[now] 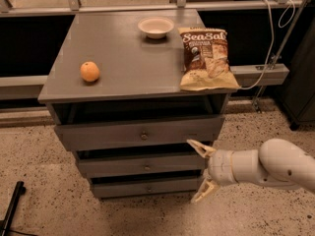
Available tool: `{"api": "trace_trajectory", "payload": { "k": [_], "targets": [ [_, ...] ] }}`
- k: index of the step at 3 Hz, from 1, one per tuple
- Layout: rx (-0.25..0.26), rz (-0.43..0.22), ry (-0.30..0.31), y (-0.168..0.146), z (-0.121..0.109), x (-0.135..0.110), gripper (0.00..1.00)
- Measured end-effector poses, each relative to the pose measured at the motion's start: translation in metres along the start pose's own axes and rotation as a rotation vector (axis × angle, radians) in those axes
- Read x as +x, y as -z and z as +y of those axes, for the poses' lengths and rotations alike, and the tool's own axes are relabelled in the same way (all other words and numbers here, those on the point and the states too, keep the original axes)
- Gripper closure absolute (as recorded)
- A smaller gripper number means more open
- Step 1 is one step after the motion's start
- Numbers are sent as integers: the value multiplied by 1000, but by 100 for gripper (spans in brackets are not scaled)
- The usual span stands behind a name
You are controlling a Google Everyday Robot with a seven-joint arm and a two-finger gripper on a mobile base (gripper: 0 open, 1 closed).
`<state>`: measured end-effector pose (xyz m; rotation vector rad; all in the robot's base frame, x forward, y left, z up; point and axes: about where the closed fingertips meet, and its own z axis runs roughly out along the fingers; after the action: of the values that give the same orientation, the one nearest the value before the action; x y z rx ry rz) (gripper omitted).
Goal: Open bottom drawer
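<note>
Gaping beside the bottom drawer (140, 187), claw (192, 171) perhaps hides its corner.

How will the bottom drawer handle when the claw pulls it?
The bottom drawer looks rigid and wood-like, so it probably slides straight rather than flexing. Its small round knob gives little purchase; the claw, open near the drawers' right edge, might slip off. Its contents are hidden, so its weight is unclear.

bottom drawer (142, 186): grey, round knob, closed, lowest | gripper (198, 171): fingers spread, beside its right end
</note>
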<state>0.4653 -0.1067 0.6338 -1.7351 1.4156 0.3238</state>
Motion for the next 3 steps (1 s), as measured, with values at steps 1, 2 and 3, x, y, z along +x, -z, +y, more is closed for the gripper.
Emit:
{"api": "trace_trajectory", "payload": {
  "k": [1, 2, 3],
  "targets": [
    [-4, -22, 64, -9, 3, -1, 0],
    [-13, -31, 48, -16, 3, 3, 0],
    [-43, -25, 45, -61, 18, 46, 0]
  ]
}}
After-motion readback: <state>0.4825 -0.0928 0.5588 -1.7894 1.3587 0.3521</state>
